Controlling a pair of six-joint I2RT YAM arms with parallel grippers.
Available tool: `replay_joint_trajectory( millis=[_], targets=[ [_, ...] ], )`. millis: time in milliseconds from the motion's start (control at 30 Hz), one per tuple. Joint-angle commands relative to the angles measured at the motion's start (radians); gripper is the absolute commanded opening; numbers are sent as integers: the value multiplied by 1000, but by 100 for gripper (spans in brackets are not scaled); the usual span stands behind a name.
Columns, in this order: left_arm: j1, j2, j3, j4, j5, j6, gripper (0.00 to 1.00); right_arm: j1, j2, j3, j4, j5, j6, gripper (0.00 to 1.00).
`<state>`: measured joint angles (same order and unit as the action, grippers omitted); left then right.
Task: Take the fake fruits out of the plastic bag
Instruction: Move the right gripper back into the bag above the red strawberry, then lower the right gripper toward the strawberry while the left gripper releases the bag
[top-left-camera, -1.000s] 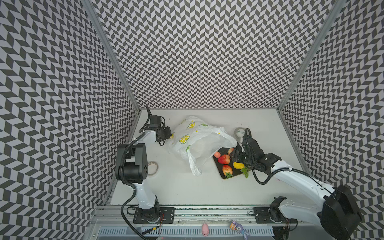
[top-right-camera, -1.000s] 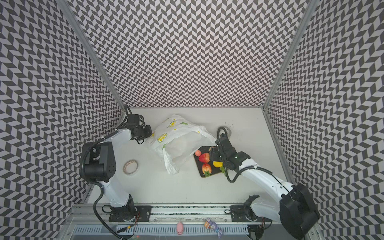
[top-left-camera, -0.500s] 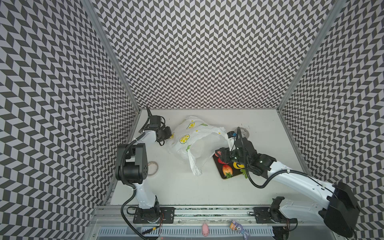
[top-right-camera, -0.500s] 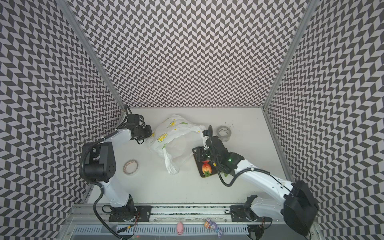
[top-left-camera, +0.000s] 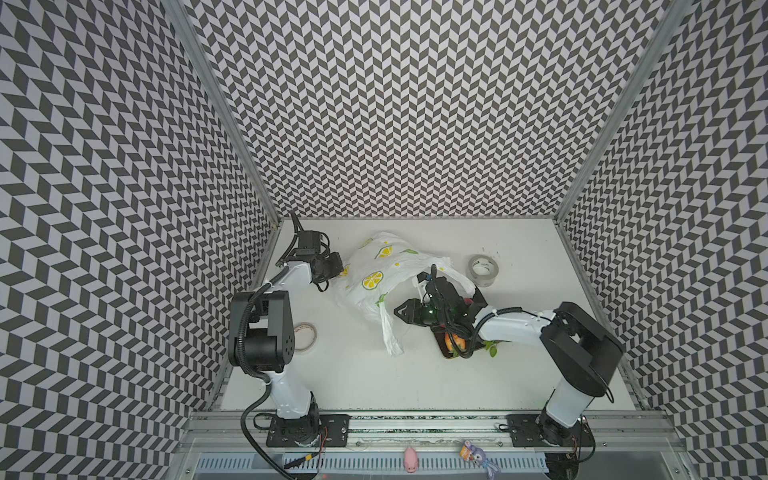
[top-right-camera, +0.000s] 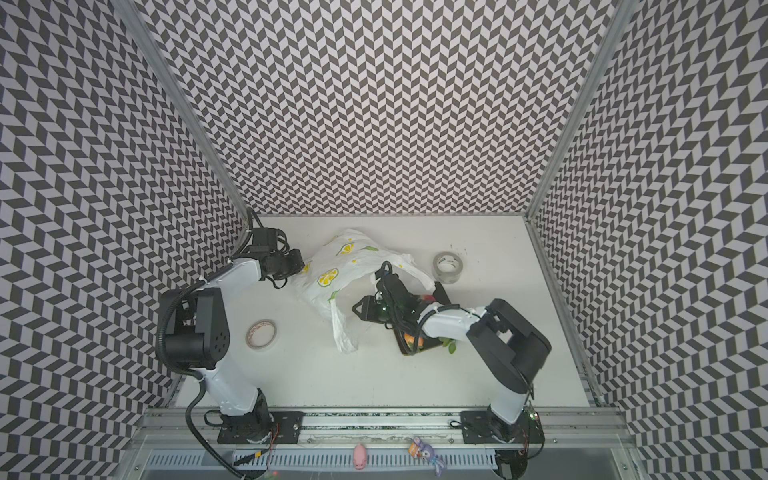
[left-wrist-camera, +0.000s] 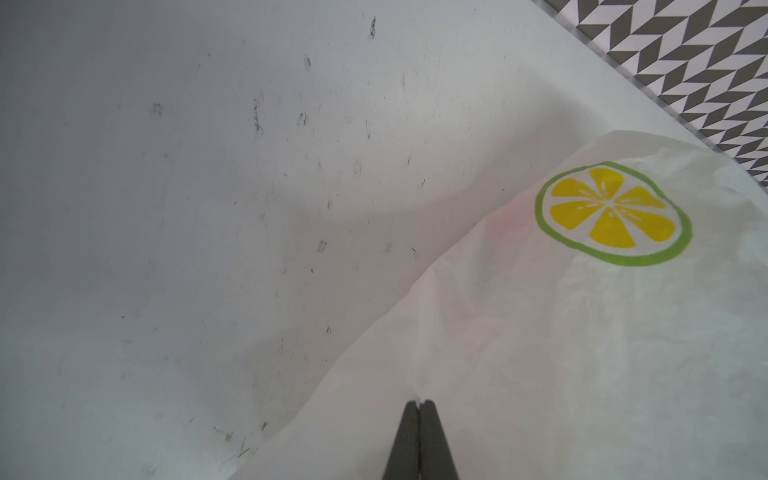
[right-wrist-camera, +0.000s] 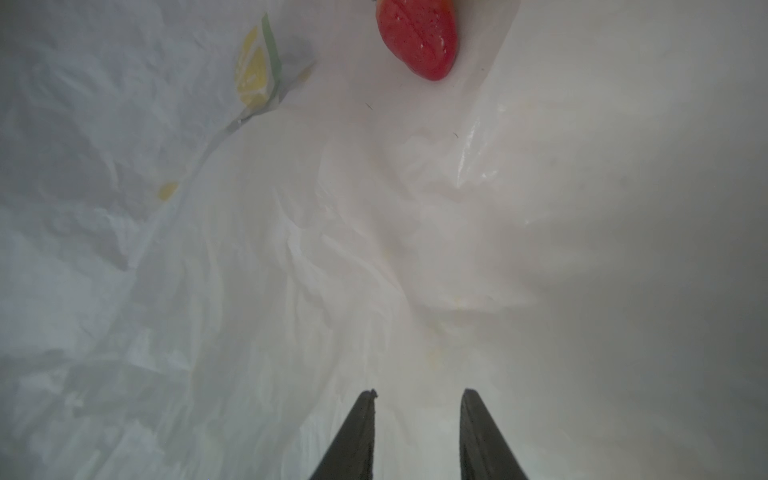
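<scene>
- Black-and-white chevron walls are enclosing one white desk (top-left-camera: 365, 374) on three sides.
- One thin, crinkly white plastic bag (top-left-camera: 374, 286) printed with yellow-green lemon slices is lying crumpled toward the back of the desk, between the two arms.
- Left fingers (left-wrist-camera: 419, 409) are pressing fully together and pinching a fold of the plastic bag at its left edge.
- Right fingers (right-wrist-camera: 365, 411) are hovering inside the plastic bag, standing partly apart with nothing between them.
- One glossy red toy strawberry (right-wrist-camera: 417, 37) is lying on the film inside the bag, well ahead of the right fingers and not touching them.
- One dark square tray (top-left-camera: 446, 353) is sitting just right of the bag, mostly under the right arm (top-left-camera: 511, 328).
- One orange-red toy fruit (top-left-camera: 453, 341) is showing on the tray and one sprig of green leaves (top-left-camera: 491, 348) at its near edge; how many more fruits the arm is hiding I cannot tell.
- Two tape rolls are resting on the desk: one greyish roll (top-left-camera: 483, 270) behind the tray and one beige roll (top-left-camera: 304, 336) beside the left arm.
- Two small toys, one pink (top-left-camera: 411, 457) and one purple (top-left-camera: 478, 455), are sitting on the front rail.
</scene>
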<state>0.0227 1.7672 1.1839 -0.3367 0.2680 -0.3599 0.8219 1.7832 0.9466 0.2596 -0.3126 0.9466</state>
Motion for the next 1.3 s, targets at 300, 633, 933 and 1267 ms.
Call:
replay_joint_trajectory(
  millis=[300,633,933,1267],
  targets=[
    [4,1,16,28,42,-30,0,0,219,189,186,94,346,36],
    [-17,42,23,-18,-26,-37,5,-1,390,383,175,291,550,51],
    [-22,-13,104,-80,-204,-77,60,-4,477,463,213,368,612,67],
    [-100,58,476,-322,-376,-7,71,-18,496,445,272,331,590,71]
  ],
)
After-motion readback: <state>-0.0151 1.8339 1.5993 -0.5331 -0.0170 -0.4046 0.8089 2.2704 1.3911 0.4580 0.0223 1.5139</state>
